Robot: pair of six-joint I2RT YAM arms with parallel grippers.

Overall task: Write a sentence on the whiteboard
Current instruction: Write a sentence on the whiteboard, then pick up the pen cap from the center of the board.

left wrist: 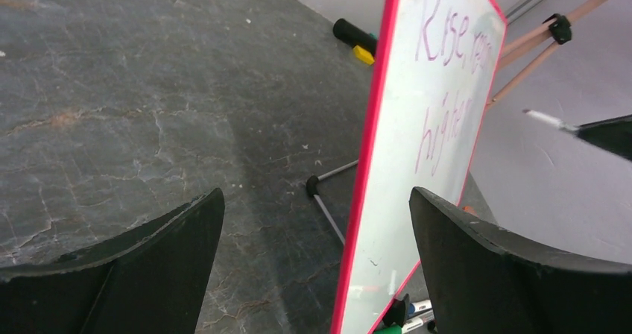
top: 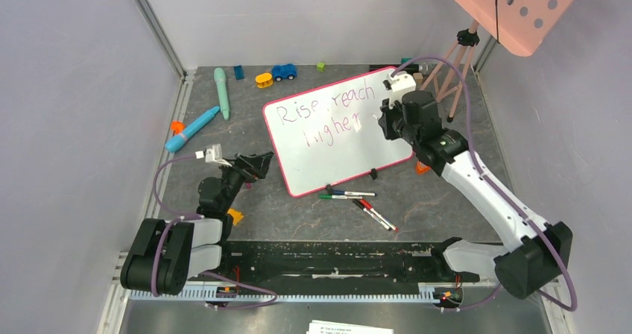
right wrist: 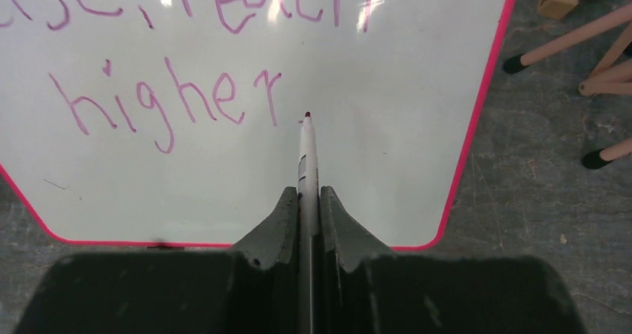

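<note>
right hand (right wrist: 305, 197) pinching marker (right wrist: 306, 146), tip beside sentence (right wrist: 185, 89) on whiteboard (right wrist: 395, 133)

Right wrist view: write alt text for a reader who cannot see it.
The right gripper grips a white marker, its tip pointing just past "higher" in the sentence on the whiteboard. At right stand tripod legs.

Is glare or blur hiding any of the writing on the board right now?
Right wrist: glare streaks cross the whiteboard over the top line of the sentence, which stays legible; marker tip sharp. Left wrist: board steeply foreshortened, words skewed but readable. Top external: small glare patch beside the last "r" of "higher", writing small and faint.
</note>
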